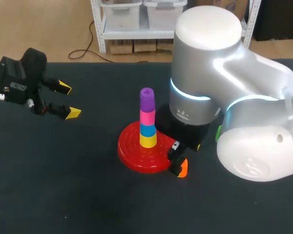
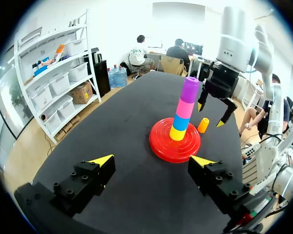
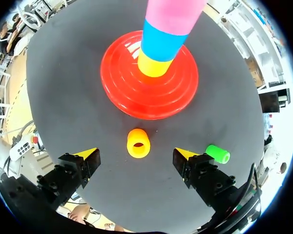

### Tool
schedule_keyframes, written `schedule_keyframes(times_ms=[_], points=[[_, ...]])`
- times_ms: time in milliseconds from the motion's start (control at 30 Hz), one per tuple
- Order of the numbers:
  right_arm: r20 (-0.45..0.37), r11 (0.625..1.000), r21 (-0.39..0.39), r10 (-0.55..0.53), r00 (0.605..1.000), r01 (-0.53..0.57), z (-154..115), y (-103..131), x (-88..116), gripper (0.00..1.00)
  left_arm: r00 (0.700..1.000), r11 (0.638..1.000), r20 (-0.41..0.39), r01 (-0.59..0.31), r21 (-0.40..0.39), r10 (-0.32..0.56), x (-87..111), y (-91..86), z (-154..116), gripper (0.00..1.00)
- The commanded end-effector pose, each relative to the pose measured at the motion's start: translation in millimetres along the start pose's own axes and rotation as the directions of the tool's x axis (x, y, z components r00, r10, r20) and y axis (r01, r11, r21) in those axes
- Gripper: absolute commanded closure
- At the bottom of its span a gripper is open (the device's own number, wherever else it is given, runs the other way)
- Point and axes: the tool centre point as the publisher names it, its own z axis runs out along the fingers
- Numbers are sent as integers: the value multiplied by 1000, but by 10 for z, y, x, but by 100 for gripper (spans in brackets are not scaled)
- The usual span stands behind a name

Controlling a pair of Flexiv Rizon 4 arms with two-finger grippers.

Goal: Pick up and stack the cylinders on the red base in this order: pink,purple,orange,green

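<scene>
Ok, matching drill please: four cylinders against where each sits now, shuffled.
1 purple cylinder
2 yellow cylinder
3 orange cylinder
4 green cylinder

A on the table, between the right end effector's open fingers
B top of the stack
C on the table, outside those fingers
D bottom of the stack, on the red base

Pairs: 1-B, 2-D, 3-A, 4-C

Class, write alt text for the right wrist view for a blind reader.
The open right gripper hangs over an orange cylinder. Ahead, the red base holds a yellow, blue and pink stack; a green cylinder lies beside the gripper.
</scene>
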Motion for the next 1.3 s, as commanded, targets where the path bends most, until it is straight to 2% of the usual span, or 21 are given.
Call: schedule_keyframes(times_ms=[33, 233, 267, 300, 367, 400, 467, 1300], points=[[2, 1000, 3, 5, 1000, -5, 41, 6, 27, 0, 1000, 1000, -6, 1, 1, -1, -8, 9, 5, 0], [-1, 1000, 3, 8, 1000, -8, 54, -1, 19, 2, 1000, 1000, -6, 1, 1, -1, -8, 9, 5, 0], [-1, 1000, 3, 8, 1000, -8, 56, 0, 14, 20, 1000, 1000, -6, 1, 1, -1, -8, 9, 5, 0], [-1, 1000, 3, 7, 1000, -7, 61, 2, 8, 30, 1000, 1000, -6, 1, 1, -1, -8, 9, 5, 0], [-2, 1000, 3, 6, 1000, -6, 70, 7, 0, 38, 1000, 1000, -6, 1, 1, -1, -8, 9, 5, 0], [-1, 1000, 3, 6, 1000, -6, 73, 8, -2, 47, 1000, 1000, -6, 1, 1, -1, -8, 9, 5, 0], [3, 1000, -2, 7, 1000, -7, 81, 13, -6, 53, 1000, 1000, -6, 1, 1, -1, -8, 9, 5, 0], [12, 1000, -9, 27, 1000, -27, 124, -27, -3, 57, 1000, 1000, -6, 1, 1, -1, -8, 9, 5, 0]])
